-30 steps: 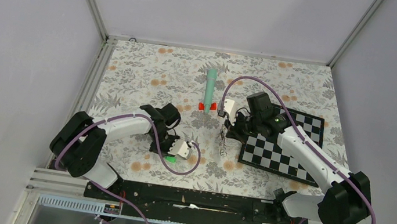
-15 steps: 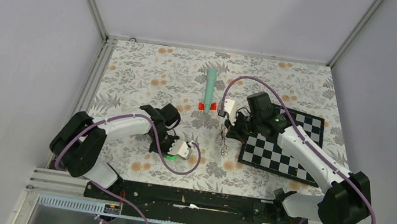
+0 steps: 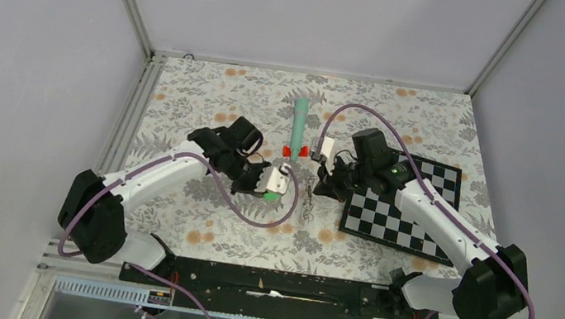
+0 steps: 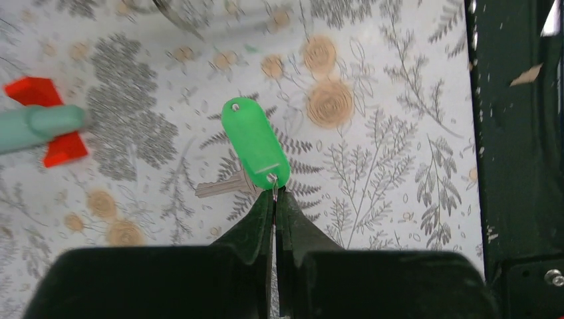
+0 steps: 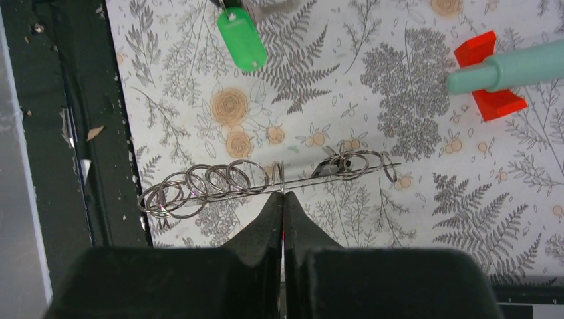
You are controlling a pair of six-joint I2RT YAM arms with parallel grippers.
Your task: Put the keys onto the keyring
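My left gripper (image 4: 275, 199) pinches the green-tagged key (image 4: 256, 143) by its tiny loop; right gripper (image 5: 282, 199) is clamped on the keyring (image 5: 266, 178) coils. I'd line the loop up with a coil end, slowly.

left end effector (image 4: 274, 195) clamped; right end effector (image 5: 282, 197) likewise

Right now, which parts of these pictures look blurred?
Left wrist view: the oval green plastic key tag is sharp; the teal plastic stick and the top edge are smeared. Right wrist view: the chain of silver wire rings is sharp, no glare. Top view: even light, soft shadows.
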